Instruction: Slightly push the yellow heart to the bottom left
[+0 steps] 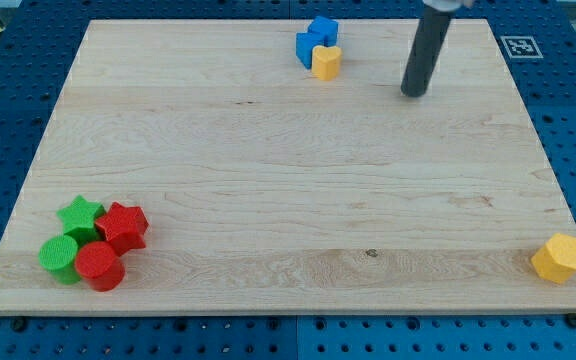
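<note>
The yellow heart (326, 62) lies near the view's top centre on the wooden board (268, 170). It touches a blue block (309, 48) on its left, and a second blue block (323, 28) sits just above them. My tip (414, 94) is to the right of the yellow heart, a clear gap away and slightly lower in the view. It touches no block.
A yellow hexagon block (559, 258) sits at the board's bottom right corner. At the bottom left lies a cluster: a green star (80, 214), a green cylinder (60, 258), a red star-like block (123, 227) and a red cylinder (99, 266).
</note>
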You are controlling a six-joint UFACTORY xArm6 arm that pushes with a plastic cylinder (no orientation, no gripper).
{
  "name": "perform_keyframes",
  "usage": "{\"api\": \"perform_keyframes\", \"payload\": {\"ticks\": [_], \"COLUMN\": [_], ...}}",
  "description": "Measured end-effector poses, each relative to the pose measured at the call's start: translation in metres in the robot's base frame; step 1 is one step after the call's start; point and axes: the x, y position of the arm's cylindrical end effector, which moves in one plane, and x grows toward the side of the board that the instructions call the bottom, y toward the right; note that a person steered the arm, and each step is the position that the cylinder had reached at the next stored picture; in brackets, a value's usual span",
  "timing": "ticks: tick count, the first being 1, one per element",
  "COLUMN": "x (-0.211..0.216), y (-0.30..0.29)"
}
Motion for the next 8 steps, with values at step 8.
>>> {"api": "perform_keyframes", "payload": {"ticks": [8], "x": [-0.025], "y": [-0.128]}}
